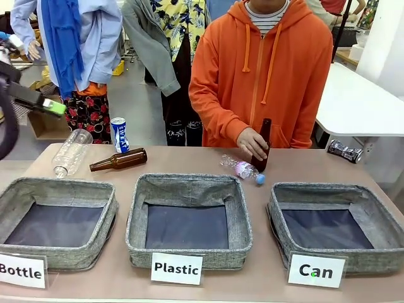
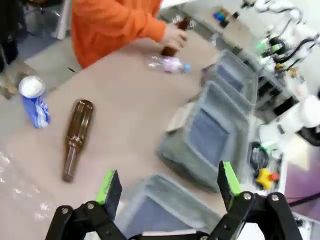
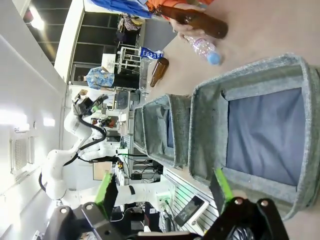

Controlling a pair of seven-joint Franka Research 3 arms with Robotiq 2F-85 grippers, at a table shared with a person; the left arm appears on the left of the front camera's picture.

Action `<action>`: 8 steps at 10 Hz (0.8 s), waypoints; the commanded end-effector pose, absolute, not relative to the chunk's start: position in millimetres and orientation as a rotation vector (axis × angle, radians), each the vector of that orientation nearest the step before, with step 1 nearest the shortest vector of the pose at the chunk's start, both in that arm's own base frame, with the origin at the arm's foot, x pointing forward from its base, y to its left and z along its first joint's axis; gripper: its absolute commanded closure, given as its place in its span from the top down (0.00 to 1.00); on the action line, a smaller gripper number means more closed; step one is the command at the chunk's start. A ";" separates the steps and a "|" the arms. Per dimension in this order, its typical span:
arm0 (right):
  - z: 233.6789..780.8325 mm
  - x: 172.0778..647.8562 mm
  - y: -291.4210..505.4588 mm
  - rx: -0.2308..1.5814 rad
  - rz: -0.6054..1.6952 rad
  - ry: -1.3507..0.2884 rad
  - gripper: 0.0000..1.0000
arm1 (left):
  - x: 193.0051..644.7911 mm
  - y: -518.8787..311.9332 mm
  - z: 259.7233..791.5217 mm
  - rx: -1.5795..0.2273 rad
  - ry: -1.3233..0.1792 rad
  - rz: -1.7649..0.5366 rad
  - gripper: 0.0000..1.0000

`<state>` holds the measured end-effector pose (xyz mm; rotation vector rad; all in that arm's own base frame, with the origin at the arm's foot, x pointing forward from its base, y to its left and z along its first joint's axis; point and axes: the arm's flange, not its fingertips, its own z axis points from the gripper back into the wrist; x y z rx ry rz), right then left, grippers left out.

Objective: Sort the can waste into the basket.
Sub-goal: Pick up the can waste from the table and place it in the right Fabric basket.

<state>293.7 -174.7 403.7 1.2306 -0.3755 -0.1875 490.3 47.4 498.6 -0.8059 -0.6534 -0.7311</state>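
The dented blue and white can (image 1: pixel 120 134) stands upright at the table's far left edge, also in the left wrist view (image 2: pixel 34 100) and the right wrist view (image 3: pixel 150 52). A small dark and silver thing (image 1: pixel 346 151), possibly the dark can, lies at the far right edge. The grey basket (image 1: pixel 372 214) behind the "Can" sign (image 1: pixel 315 271) sits front right with nothing in it. My left gripper (image 2: pixel 170 185) hangs open, high over the table's left end (image 1: pixel 50 104). My right gripper (image 3: pixel 164 185) is open on my side of the Can basket (image 3: pixel 205 130).
Baskets signed "Bottle" (image 1: pixel 101 189) and "Plastic" (image 1: pixel 240 214) stand left and middle. A brown bottle (image 1: pixel 118 160) and a large clear bottle (image 1: pixel 71 151) lie far left. The person's hand (image 1: pixel 251 144) holds a brown bottle (image 1: pixel 265 129) upright beside a small plastic bottle (image 1: pixel 243 169).
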 end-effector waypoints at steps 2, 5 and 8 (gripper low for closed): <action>403.9 296.2 -176.3 1.244 -0.166 -0.405 1.00 | 541.6 66.6 467.5 -0.763 -0.815 -0.764 1.00; 403.9 296.2 -176.3 1.244 -0.166 -0.405 1.00 | 545.3 67.9 461.9 -0.746 -0.784 -0.743 1.00; 403.9 296.2 -176.3 1.244 -0.166 -0.405 1.00 | 550.1 72.3 459.4 -0.755 -0.695 -0.668 1.00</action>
